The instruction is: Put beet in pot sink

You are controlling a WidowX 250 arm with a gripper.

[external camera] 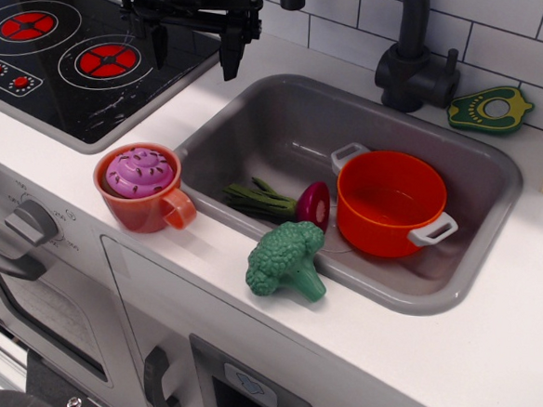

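Note:
The beet (312,204) lies on the floor of the grey sink (287,121), its magenta bulb next to the pot and its green stalks (258,200) pointing left. The orange pot (390,202) with two grey handles stands upright in the right half of the sink and looks empty inside. My black gripper (195,49) hangs open and empty above the counter between the stove and the sink's back left corner, well away from the beet.
A green broccoli (286,259) rests on the sink's front rim. An orange mug with a purple swirl (140,185) stands on the counter left of the sink. A black stove (68,54) is at the back left, a black faucet (414,55) behind the sink, an avocado half (491,109) at back right.

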